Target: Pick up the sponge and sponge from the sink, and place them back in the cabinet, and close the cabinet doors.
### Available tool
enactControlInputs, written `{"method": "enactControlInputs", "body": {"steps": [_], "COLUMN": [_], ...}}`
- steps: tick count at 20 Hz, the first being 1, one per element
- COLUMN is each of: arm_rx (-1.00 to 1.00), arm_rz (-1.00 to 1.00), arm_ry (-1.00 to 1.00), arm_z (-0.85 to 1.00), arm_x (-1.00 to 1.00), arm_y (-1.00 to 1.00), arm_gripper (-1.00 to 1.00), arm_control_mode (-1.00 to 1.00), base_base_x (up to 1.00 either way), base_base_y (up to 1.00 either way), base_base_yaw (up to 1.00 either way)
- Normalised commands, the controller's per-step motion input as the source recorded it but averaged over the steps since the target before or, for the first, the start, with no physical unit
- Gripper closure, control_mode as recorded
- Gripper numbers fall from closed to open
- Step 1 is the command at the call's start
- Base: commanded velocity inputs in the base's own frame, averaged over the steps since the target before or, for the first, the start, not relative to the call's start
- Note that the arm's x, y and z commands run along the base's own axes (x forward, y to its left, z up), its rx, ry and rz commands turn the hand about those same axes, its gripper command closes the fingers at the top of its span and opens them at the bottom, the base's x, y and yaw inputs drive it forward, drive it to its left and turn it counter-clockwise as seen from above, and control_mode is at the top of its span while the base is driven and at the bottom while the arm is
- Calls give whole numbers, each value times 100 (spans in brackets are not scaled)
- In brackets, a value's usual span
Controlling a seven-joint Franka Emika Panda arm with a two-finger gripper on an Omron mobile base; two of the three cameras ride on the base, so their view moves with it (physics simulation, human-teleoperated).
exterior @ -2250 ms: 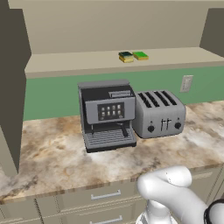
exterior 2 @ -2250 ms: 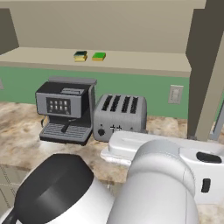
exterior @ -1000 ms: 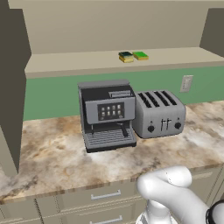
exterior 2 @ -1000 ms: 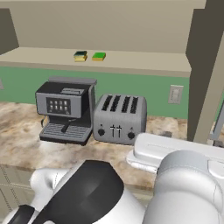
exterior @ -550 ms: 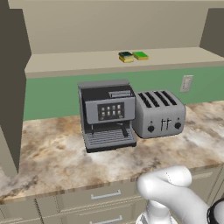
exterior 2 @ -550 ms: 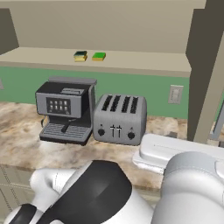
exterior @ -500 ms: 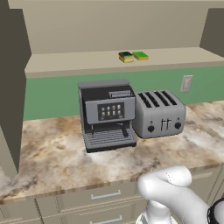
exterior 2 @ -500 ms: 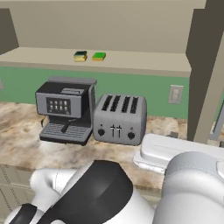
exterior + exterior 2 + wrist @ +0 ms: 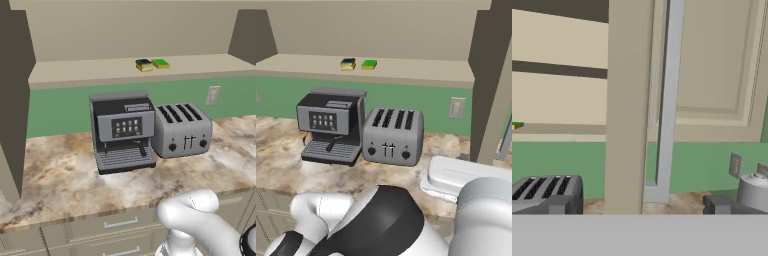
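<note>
Both sponges lie side by side on the beige shelf point(image 9: 75, 72) of the open cabinet: the dark-topped sponge point(image 9: 143, 64) point(image 9: 348, 64) on the left, the bright green sponge point(image 9: 160, 63) point(image 9: 369, 64) point(image 9: 515, 126) on the right. My gripper point(image 9: 640, 205) is open with nothing between its fingers. It faces the thin edge of the open right cabinet door point(image 9: 629, 100) point(image 9: 488, 85) and its long silver handle point(image 9: 665, 100). My white hand point(image 9: 456, 174) hovers over the counter just left of that door. The left door point(image 9: 15, 100) also stands open. The sink is out of view.
A black coffee machine point(image 9: 122, 129) point(image 9: 331, 127) and a silver toaster point(image 9: 181, 130) point(image 9: 392, 131) point(image 9: 542, 192) stand on the marble counter point(image 9: 60, 180) under the shelf. A wall outlet point(image 9: 213, 95) point(image 9: 734, 165) is to their right. A grey rounded object point(image 9: 754, 192) sits further right. Drawers point(image 9: 120, 225) run below.
In the right base view my white hand has slid to the right, closer to the open right door. The sponges and appliances have not moved.
</note>
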Motion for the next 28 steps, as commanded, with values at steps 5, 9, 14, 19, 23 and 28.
{"method": "enactControlInputs", "body": {"steps": [5, 9, 14, 19, 23, 28], "arm_rx": [0, 0, 0, 0, 0, 0], "arm_rz": [6, 7, 3, 4, 5, 6], "arm_ry": [0, 0, 0, 0, 0, 0], "arm_z": [-6, -2, -1, -2, -2, -3], "arm_x": [0, 0, 0, 0, 1, 8], "arm_y": [-9, -11, -1, -2, -4, -1], "arm_gripper": [-100, -100, -100, -100, -100, -100], "arm_control_mode": [-100, -100, -100, -100, -100, -100], "base_base_x": [0, 0, 0, 0, 0, 0], "base_base_y": [0, 0, 0, 0, 0, 0], "base_base_yaw": [0, 0, 0, 0, 0, 0]}}
